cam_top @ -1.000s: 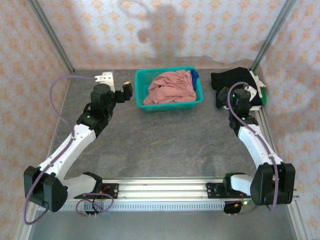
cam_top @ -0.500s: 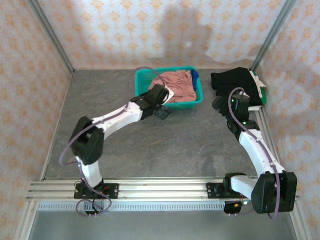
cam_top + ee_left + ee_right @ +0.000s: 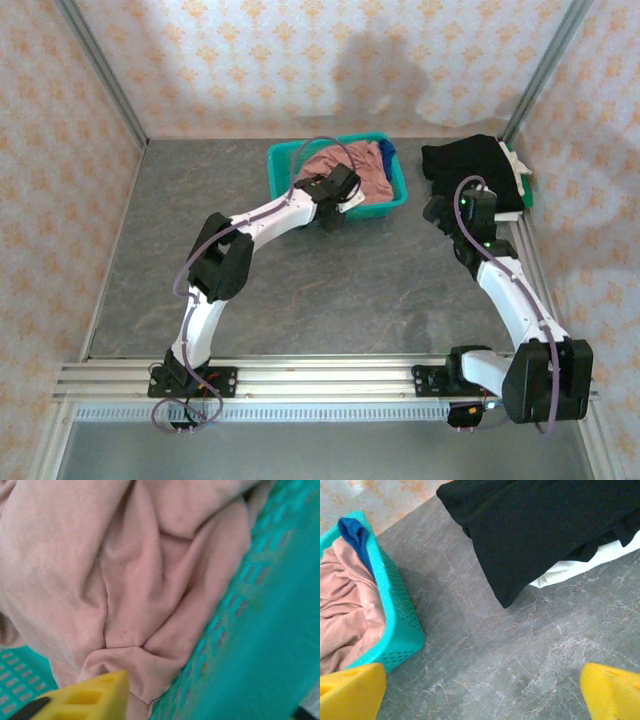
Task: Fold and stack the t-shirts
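Observation:
A crumpled dusty-pink t-shirt (image 3: 345, 170) lies in the teal mesh basket (image 3: 278, 168), with a bit of royal-blue t-shirt (image 3: 388, 150) at its far right corner. My left gripper (image 3: 338, 195) is closing at the basket's near wall; in the left wrist view one yellow finger (image 3: 85, 700) sits just above a fold of the pink shirt (image 3: 125, 580), beside the basket wall (image 3: 280, 605). A folded black t-shirt (image 3: 470, 160) lies at the back right. My right gripper (image 3: 440, 210) hangs open over bare table (image 3: 485, 645), with the black shirt (image 3: 545, 525) ahead.
White cloth (image 3: 580, 562) and something green (image 3: 517, 162) lie under the black shirt. The basket (image 3: 402, 625), with the pink shirt (image 3: 345, 605) and the blue shirt (image 3: 355, 537) in it, stands left of my right gripper. Metal posts and patterned walls close in the table.
My left arm has swung from the table's back left across to the basket and come down over its near wall. The right arm has barely shifted.

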